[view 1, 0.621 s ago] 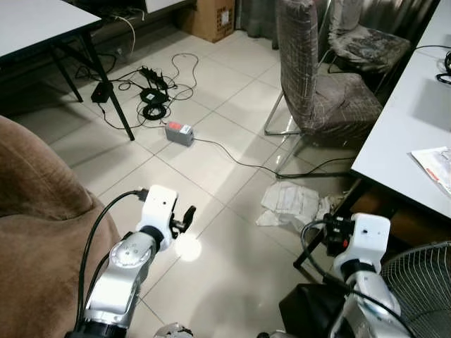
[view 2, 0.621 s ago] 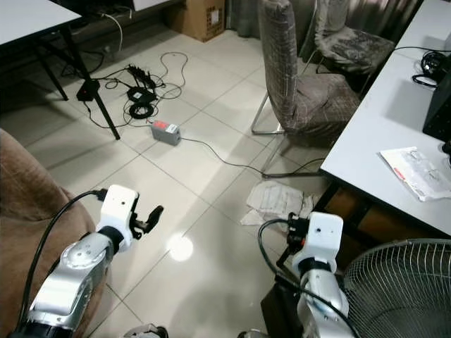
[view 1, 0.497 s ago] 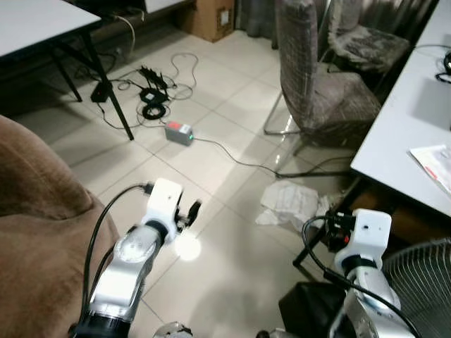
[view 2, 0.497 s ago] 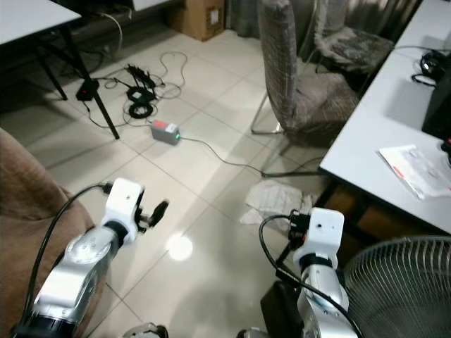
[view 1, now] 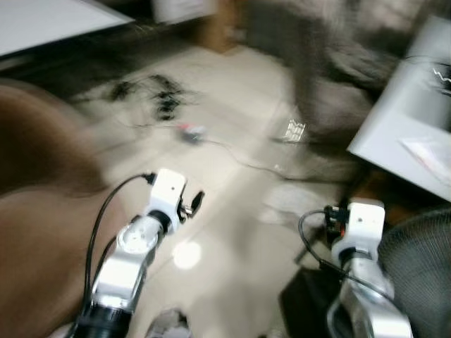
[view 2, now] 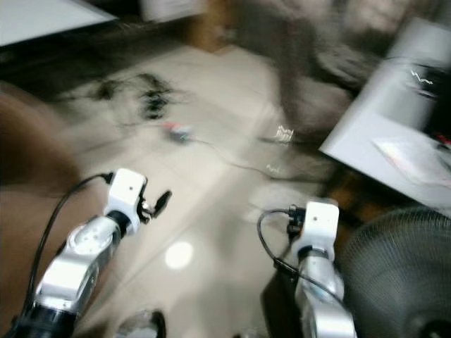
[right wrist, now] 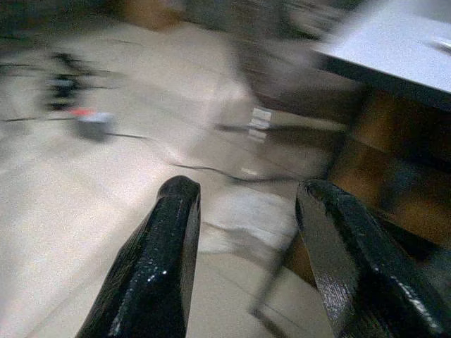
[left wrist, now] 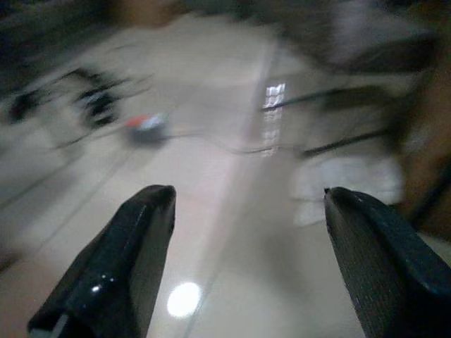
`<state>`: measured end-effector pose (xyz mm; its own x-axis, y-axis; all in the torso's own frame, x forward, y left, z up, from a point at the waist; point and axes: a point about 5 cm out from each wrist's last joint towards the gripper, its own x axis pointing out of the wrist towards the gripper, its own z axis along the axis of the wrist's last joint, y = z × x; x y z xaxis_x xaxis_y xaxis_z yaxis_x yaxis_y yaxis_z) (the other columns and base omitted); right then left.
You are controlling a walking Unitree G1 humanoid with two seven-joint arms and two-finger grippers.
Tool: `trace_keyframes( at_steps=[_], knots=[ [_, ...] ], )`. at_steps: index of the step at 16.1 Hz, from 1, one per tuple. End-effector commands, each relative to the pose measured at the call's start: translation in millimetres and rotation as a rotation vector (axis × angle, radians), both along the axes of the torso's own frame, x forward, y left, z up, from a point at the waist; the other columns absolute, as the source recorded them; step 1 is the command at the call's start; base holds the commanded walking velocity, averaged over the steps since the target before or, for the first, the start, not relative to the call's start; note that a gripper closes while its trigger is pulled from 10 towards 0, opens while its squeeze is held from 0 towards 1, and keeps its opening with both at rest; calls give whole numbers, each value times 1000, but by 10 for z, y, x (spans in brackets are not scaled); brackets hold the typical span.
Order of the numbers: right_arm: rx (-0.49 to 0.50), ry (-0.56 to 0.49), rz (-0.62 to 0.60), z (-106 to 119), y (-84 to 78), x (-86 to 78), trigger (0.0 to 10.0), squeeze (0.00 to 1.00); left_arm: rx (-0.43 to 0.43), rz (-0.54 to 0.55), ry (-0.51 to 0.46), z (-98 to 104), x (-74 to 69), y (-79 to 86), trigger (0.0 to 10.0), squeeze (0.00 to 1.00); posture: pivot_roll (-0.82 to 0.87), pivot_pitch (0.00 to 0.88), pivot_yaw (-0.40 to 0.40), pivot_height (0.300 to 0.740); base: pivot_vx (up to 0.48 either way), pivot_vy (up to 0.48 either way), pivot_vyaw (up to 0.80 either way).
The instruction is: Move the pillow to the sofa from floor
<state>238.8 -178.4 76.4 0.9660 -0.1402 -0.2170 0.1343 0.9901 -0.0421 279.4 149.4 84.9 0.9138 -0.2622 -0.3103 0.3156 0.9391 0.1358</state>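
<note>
Heavy motion blur across head views. Brown sofa (view 1: 39, 211) at left edge of frame, tiled floor (view 1: 232, 232) through centre, white table (view 1: 409, 134) at right, wire fan guard (view 1: 423, 267) at lower right, dark cable tangle (view 1: 151, 95) at upper left, small box with red spot (left wrist: 144, 127) on the tiles past it. Left gripper (view 1: 192, 204) raised at lower centre-left over bare floor beside the sofa, jaws spread wide and holding nothing in left wrist view, one black finger (left wrist: 113, 264) on each side of empty tile. Right gripper (right wrist: 243, 260) at lower right, jaws also apart and empty, pointed at a pale crumpled patch (right wrist: 246, 211) on the floor near a table leg. Same pale patch (view 1: 296, 201) in head view right of centre, too blurred to say pillow or paper. No pillow clearly identifiable; location cannot be confirmed. Step judged as search and approach, nothing grasped, task barely begun. Next move likely calls for a steady view, locating the pillow on the floor, then lowering both open grippers toward it.
</note>
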Motion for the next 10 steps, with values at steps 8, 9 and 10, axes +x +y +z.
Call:
trace_keyframes(
  at_steps=[8,9,10],
  knots=[
    [45,24,117,-172,101,-15,10000,0,82,102,-33,-75,-179,194,10000,0,172,0,-64,740,0,0,800],
    [59,18,103,-178,126,-7,10000,0,72,131,-12,-106,-201,253,10000,0,162,0,-34,740,0,0,800],
    [80,-32,121,-91,197,2,10000,0,43,58,-28,-58,-228,225,10000,0,142,16,-27,740,0,0,800]
  ],
)
